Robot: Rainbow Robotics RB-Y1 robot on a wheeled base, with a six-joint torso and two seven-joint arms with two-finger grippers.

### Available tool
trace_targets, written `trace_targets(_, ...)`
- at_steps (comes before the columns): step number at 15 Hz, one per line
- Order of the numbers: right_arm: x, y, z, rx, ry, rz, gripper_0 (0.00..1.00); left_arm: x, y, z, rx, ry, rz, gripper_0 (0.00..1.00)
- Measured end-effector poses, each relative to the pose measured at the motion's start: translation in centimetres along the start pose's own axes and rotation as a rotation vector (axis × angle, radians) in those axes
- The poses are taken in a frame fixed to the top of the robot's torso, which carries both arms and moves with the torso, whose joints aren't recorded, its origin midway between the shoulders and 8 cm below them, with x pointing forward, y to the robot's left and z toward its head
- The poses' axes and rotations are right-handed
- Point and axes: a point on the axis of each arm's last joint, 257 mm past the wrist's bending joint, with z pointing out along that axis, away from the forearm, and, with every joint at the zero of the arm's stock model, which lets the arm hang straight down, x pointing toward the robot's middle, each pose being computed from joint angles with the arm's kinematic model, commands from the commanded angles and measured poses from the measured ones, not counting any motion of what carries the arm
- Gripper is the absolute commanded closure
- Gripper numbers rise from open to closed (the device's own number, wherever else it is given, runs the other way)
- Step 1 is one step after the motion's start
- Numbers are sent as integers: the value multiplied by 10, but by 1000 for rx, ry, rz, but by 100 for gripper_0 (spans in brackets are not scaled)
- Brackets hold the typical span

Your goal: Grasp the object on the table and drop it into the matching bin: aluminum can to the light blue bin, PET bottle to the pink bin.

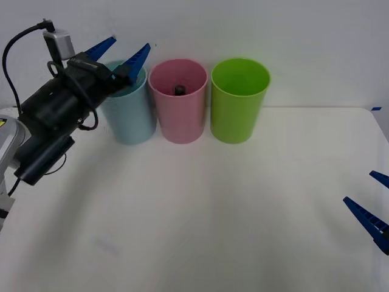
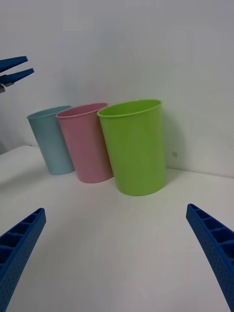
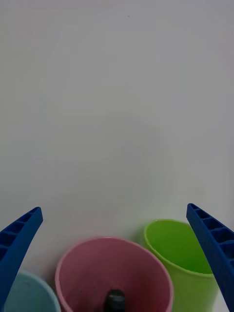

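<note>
Bottle (image 1: pixel 180 90) already inside pink bin (image 1: pixel 179 109), so left fingers (image 1: pixel 120 53) apart, empty above the light blue bin; right fingers (image 1: pixel 374 207) apart, idle, far from it over worktop (image 1: pixel 200 213).

The left arm (image 1: pixel 51 118) is matte black and bulky, looped with black cables and topped by a small grey box. Both grippers, left gripper (image 1: pixel 120 53) and right gripper (image 1: pixel 375 202), carry blue, ribbed, tapering plastic fingers (image 3: pixel 17 243).

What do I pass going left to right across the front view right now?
Left gripper, open, above the light blue bin → pink bin holding the PET bottle → lime green bin → right gripper, open.
</note>
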Motion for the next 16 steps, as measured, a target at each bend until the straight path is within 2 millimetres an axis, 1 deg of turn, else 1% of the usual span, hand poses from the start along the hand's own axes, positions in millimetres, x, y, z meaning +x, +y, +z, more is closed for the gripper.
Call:
trace_targets(5, 0, 0, 0, 0, 0, 0, 0, 8, 20, -60, 27, 48, 25, 0)
trace_targets(8, 0, 0, 0, 0, 0, 0, 0, 12, 27, -102, 28, 79, 50, 0)
trace_targets(11, 0, 0, 0, 0, 0, 0, 0, 21, 35, -149, 23, 125, 93, 0)
trace_targets(15, 0, 0, 0, 0, 0, 0, 0, 35, 41, -200, 16, 187, 131, 0)
trace_targets(16, 0, 0, 0, 0, 0, 0, 0, 39, 40, -212, 20, 205, 136, 0)
